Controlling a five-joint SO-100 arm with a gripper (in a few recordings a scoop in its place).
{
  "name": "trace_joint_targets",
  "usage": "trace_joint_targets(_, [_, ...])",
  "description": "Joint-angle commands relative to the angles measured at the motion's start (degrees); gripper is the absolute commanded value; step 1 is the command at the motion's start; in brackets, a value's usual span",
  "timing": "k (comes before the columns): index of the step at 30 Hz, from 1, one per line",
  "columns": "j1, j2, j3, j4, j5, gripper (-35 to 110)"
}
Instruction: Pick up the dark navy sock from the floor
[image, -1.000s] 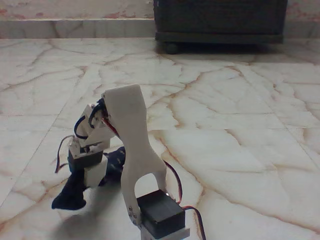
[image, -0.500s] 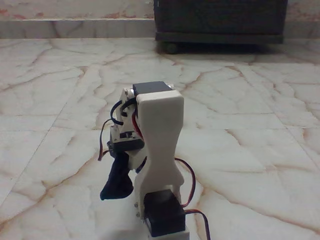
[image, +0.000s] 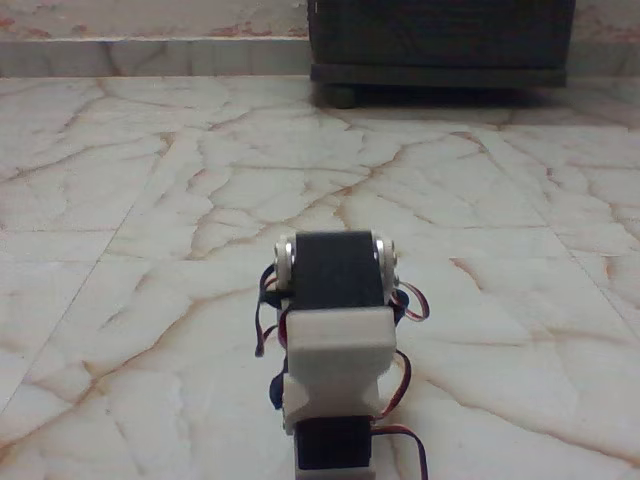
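From where I stand the arm (image: 335, 340) is folded up facing away, hiding its gripper, so I cannot tell its grip. A dark navy sock (image: 275, 392) sliver peeks beside it, seemingly off the floor (image: 120, 250).

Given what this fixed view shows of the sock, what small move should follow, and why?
Probably hold the grip and finish retracting. Only a dark navy sock sliver peeks beside the folded arm, and none lies on the floor. The gripper is hidden behind the arm.
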Motion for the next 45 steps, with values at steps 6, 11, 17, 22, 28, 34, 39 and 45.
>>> trace_joint_targets(6, [6.0, 10.0, 4.7, -3.2, -5.9, 0])
trace_joint_targets(11, [9.1, 11.5, 10.3, -20.2, -13.1, 0])
trace_joint_targets(17, [11.0, 11.5, 14.5, -33.1, -29.4, 0])
trace_joint_targets(22, [11.0, 11.5, 14.4, -37.8, -34.5, 0])
trace_joint_targets(28, [9.9, 11.2, 14.5, -36.8, -34.7, 0])
trace_joint_targets(34, [6.9, 11.2, 14.5, -37.2, -30.6, 0])
trace_joint_targets(39, [6.9, 11.2, 14.5, -37.6, -30.8, 0])
trace_joint_targets(45, [7.1, 11.2, 14.5, -37.7, -30.8, 0])
